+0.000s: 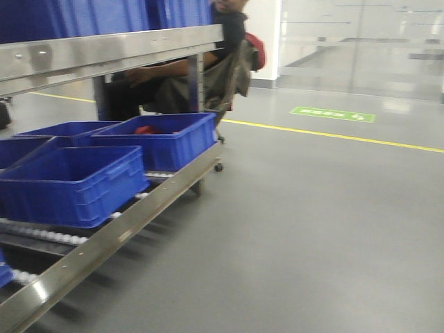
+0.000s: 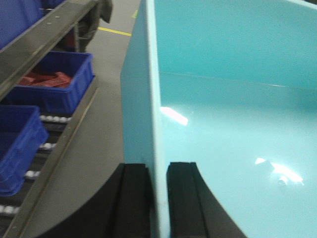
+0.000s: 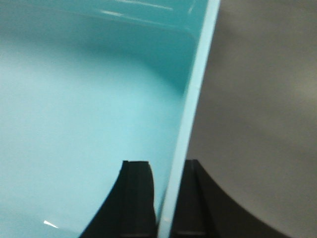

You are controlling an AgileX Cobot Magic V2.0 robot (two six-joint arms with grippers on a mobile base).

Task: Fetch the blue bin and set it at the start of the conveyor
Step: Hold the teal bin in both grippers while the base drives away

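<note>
The blue bin (image 2: 223, 124) is a pale turquoise tub that fills most of both wrist views, its inside smooth and bare. My left gripper (image 2: 158, 166) is shut on the bin's left wall, one black finger outside and one inside. My right gripper (image 3: 168, 163) is shut on the bin's right wall (image 3: 195, 99) the same way. The bin (image 3: 74, 109) hangs above the grey floor. In the front view neither the bin nor the grippers show. The conveyor start is out of view.
A steel roller rack (image 1: 125, 222) stands at the left with dark blue bins (image 1: 69, 184) on its lower level and more above. One dark blue bin (image 2: 54, 82) holds red parts. A seated person (image 1: 201, 69) is behind the rack. Grey floor with a yellow line (image 1: 333, 135) stretches right.
</note>
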